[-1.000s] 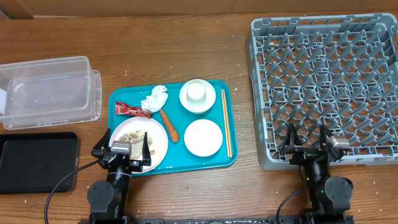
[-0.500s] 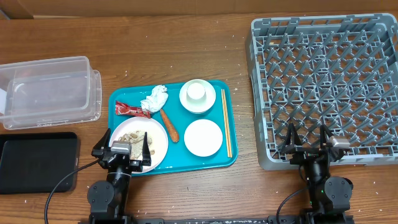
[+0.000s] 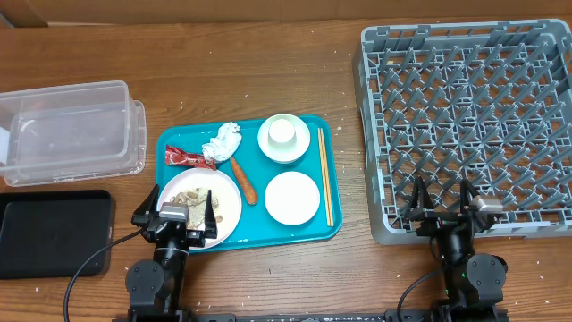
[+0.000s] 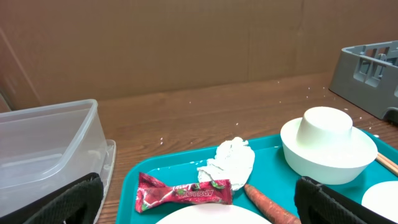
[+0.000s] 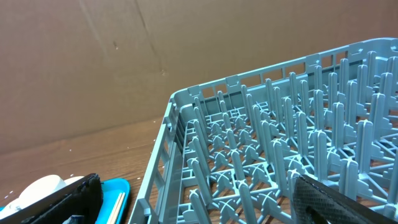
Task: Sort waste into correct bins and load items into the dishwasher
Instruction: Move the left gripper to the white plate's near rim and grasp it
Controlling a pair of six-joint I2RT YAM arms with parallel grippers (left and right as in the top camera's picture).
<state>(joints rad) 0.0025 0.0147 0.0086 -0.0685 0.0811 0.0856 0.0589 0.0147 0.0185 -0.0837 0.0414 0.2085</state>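
While both arms sit low, left gripper (image 3: 178, 202) and right gripper (image 3: 440, 192): jaws spread, empty.
waste: glossy wrapper (image 3: 189, 159), crumpled tissue (image 3: 222, 141), carrot stick (image 3: 243, 180) on teal tray (image 3: 183, 138).
rack (image 3: 465, 98): grey pegged grid, right of tray.

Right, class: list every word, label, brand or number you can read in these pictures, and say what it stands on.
Red snack wrapper: white lettering, too blurred to read.
No other text, number or sign shows in any view.
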